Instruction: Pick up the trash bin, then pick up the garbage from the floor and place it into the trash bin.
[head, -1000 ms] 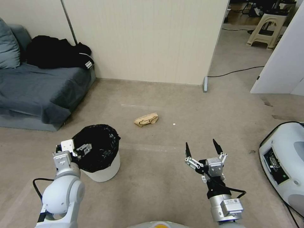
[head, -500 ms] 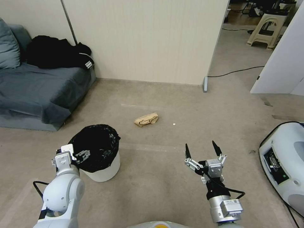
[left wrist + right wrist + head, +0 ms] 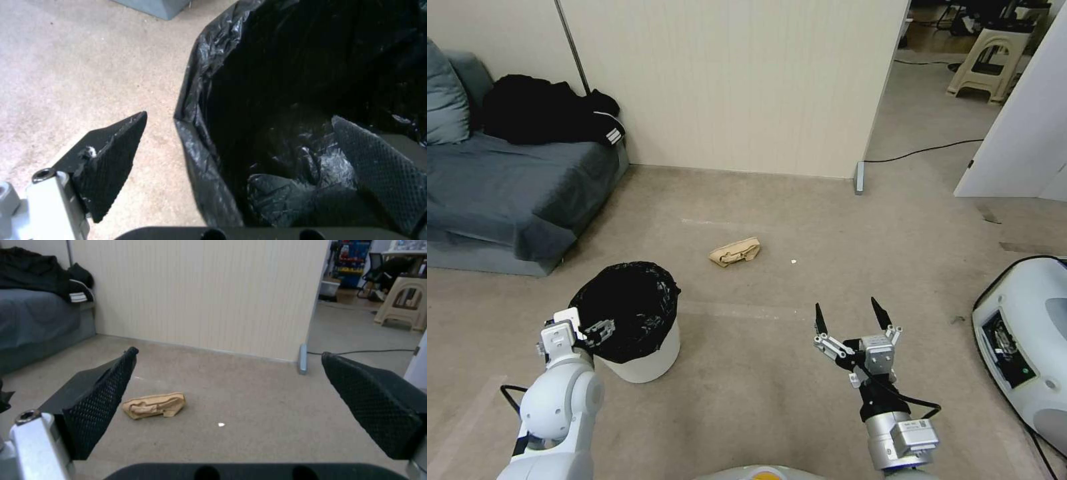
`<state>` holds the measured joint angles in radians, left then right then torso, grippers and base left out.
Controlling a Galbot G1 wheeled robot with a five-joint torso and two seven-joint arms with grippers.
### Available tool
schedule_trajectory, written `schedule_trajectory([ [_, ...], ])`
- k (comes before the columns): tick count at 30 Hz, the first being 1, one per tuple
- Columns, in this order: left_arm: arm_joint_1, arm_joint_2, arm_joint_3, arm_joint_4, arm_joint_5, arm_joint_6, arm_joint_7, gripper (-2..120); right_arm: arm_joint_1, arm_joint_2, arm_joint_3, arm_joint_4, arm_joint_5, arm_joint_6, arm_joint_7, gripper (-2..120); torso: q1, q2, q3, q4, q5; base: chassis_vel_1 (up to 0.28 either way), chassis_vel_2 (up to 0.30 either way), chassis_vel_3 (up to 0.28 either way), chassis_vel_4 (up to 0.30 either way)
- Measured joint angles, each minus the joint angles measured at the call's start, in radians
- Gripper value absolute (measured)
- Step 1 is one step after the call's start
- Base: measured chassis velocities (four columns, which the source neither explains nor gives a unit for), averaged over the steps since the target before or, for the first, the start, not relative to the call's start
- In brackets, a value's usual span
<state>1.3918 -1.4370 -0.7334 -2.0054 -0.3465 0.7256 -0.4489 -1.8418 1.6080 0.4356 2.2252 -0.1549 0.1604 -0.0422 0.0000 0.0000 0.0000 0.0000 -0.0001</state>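
Jaws of left gripper spread astride trash bin rim, one finger inside liner, one outside; light thin plastic, slippery bag, so pinch rim wall; right gripper spread, idle above floor

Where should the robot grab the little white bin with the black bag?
Probably by the rim of the round white plastic trash bin, from above: it stands upright with an open top. The open left gripper straddles the near rim, one finger inside, the other outside.
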Motion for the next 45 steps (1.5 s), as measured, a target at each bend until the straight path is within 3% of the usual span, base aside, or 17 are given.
schedule_trajectory([
  [8,-0.029,-0.002,0.001,0.044,-0.005,-0.015,-0.002,97,0.001,0.000,0.001,-0.006,-0.005,0.003,-0.001,100,0.000,0.000,0.000,0.0000,0.0000,0.000,0.000,0.000,0.000],
  [17,-0.040,-0.013,-0.001,0.088,-0.001,-0.040,-0.015,59,0.004,0.000,-0.001,-0.019,-0.011,0.007,-0.003,100,0.000,0.000,0.000,0.0001,0.0001,0.000,0.000,0.000,0.000],
  [30,-0.059,-0.013,-0.017,0.153,-0.001,-0.055,-0.017,15,0.001,0.000,0.000,-0.016,-0.013,0.008,-0.006,100,0.000,0.000,0.000,0.0003,0.0013,0.000,0.000,0.000,0.000],
  [34,-0.054,-0.015,-0.018,0.156,-0.002,-0.058,-0.013,10,0.001,0.000,-0.002,-0.016,-0.019,0.012,-0.007,100,0.000,0.000,0.000,0.0000,0.0011,0.000,0.000,0.000,0.000],
  [45,-0.020,-0.024,-0.017,0.161,0.010,-0.075,0.006,10,0.000,0.000,-0.004,-0.002,-0.037,0.015,-0.003,100,0.000,0.000,0.000,0.0001,0.0015,0.000,0.000,0.000,0.000],
])
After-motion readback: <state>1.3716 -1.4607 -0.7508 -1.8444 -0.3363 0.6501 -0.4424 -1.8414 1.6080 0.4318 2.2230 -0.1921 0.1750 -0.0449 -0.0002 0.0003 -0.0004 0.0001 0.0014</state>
